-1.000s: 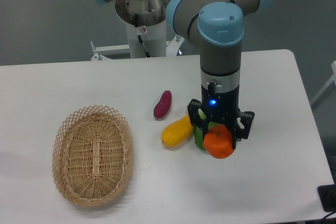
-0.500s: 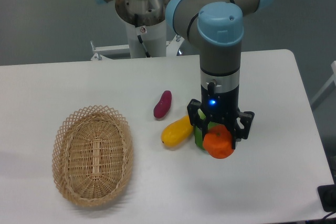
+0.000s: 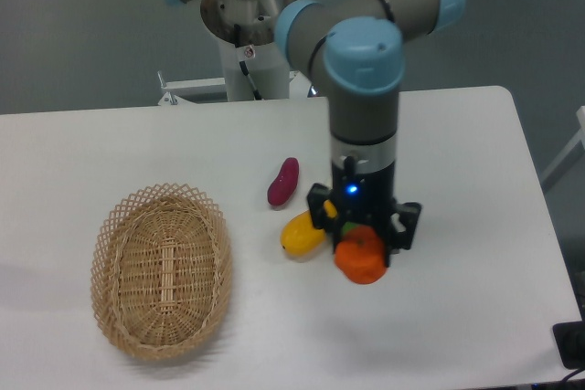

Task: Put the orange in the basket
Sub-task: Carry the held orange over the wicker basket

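Note:
The orange (image 3: pixel 360 258) is round and bright orange, held between the fingers of my gripper (image 3: pixel 362 237) just right of the table's middle. The gripper points down at a tilt and is shut on it. The frame does not show whether the orange touches the table. The basket (image 3: pixel 161 268) is an oval tan wicker basket at the front left of the table, well to the left of the gripper. Nothing lies in it.
A yellow mango-like fruit (image 3: pixel 303 232) lies just left of the gripper, partly behind a finger. A dark red oblong fruit (image 3: pixel 283 182) lies behind it. A green thing (image 3: pixel 347 226) peeks out behind the orange. The white table's right edge (image 3: pixel 539 216) is far right.
The arm has moved left with the orange held in the gripper, now overlapping the yellow fruit. The basket and other fruits have not moved.

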{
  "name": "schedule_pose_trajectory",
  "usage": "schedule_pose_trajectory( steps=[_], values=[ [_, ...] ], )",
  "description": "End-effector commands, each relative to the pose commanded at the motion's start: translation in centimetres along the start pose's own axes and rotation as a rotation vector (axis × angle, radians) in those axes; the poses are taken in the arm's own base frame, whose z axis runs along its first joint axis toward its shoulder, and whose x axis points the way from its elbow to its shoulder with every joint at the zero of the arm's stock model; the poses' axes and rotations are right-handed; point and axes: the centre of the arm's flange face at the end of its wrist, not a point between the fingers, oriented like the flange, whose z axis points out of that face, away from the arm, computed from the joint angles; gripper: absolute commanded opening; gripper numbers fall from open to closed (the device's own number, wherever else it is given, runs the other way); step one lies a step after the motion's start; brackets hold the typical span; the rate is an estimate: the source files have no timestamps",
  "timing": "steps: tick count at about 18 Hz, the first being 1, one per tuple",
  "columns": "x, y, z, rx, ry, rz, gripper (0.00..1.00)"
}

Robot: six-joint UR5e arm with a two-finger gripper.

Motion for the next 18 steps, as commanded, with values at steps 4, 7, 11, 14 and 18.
schedule_pose_trajectory(
  steps=[4,7,11,14,18],
  values=[
    [6.2,-1.2,2.3,-0.026,0.054,0.035,0.67],
    [11.5,-1.7,4.2,-0.05,0.099,0.102,0.67],
    [18.0,-2.6,8.6,-0.104,0.159,0.129,0.67],
    [20.5,-3.3,10.1,-0.107,0.176,0.102,0.67],
    [23.6,-2.8,12.4,-0.149,0.2,0.081,0.68]
  ],
)
